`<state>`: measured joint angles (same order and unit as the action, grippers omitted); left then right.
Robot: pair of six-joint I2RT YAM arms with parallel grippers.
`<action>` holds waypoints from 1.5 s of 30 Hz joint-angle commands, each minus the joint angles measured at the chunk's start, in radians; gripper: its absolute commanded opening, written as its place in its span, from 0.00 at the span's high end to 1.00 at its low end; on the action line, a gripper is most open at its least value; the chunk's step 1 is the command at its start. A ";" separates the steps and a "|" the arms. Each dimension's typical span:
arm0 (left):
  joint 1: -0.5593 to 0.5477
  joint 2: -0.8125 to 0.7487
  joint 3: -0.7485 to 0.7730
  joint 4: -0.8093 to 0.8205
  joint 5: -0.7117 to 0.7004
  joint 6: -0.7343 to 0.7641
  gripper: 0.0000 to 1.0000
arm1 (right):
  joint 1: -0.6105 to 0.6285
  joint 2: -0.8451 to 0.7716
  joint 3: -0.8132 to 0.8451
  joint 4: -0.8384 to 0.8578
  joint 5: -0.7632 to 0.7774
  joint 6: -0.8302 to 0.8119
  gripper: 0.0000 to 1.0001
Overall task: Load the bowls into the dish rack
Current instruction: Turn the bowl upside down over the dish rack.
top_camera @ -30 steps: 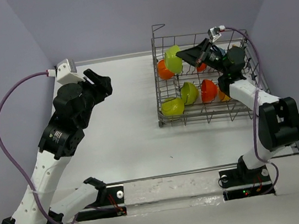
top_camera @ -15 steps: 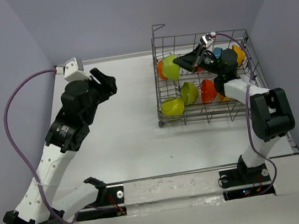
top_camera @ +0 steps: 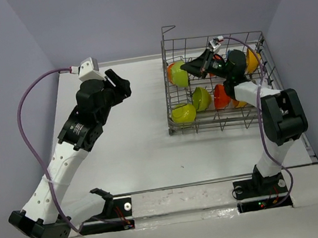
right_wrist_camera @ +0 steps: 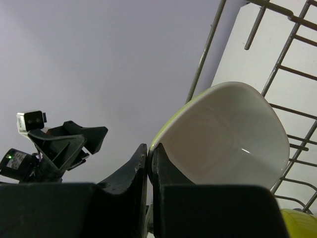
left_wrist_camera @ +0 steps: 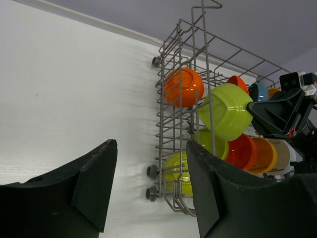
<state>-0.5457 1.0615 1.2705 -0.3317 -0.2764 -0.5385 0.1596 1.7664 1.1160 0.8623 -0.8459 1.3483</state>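
Observation:
The grey wire dish rack [top_camera: 175, 129] stands at the back right of the table and shows in the left wrist view [left_wrist_camera: 161, 124]. My right gripper [top_camera: 188, 66] is shut on the rim of a lime green bowl with a white inside [top_camera: 180, 76], holding it in the rack's far left part [right_wrist_camera: 228, 134]. Beside it sits an orange bowl [left_wrist_camera: 183, 87]. More bowls stand in the rack: lime green [top_camera: 201, 97], yellow-green [top_camera: 183, 114], red-orange [top_camera: 221, 96] and orange-yellow [top_camera: 251, 58]. My left gripper [top_camera: 120, 84] is open and empty above the table, left of the rack.
The white table [top_camera: 128, 153] stretches left and in front of the rack. Grey walls close in on the back and both sides. A purple cable [top_camera: 25, 114] loops off the left arm. The rack's tall grid sides rise around the right gripper.
My right gripper has lowered the lime green bowl in the rack's far left corner. My left arm has swung toward the right, nearer the rack.

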 commanded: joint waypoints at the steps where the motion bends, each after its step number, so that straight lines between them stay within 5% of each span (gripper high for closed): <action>1: 0.004 0.006 -0.008 0.054 0.009 -0.005 0.33 | 0.030 0.025 0.051 0.001 -0.005 -0.029 0.99; 20: 0.004 0.028 -0.003 0.062 0.014 0.008 0.33 | 0.058 0.146 0.143 -0.118 0.030 -0.100 0.99; 45: 0.004 0.035 -0.016 0.068 0.025 0.011 0.33 | 0.058 0.143 0.071 -0.209 0.119 -0.167 0.99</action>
<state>-0.5457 1.1114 1.2625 -0.3065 -0.2543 -0.5392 0.2111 1.9446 1.1942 0.6418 -0.7437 1.2098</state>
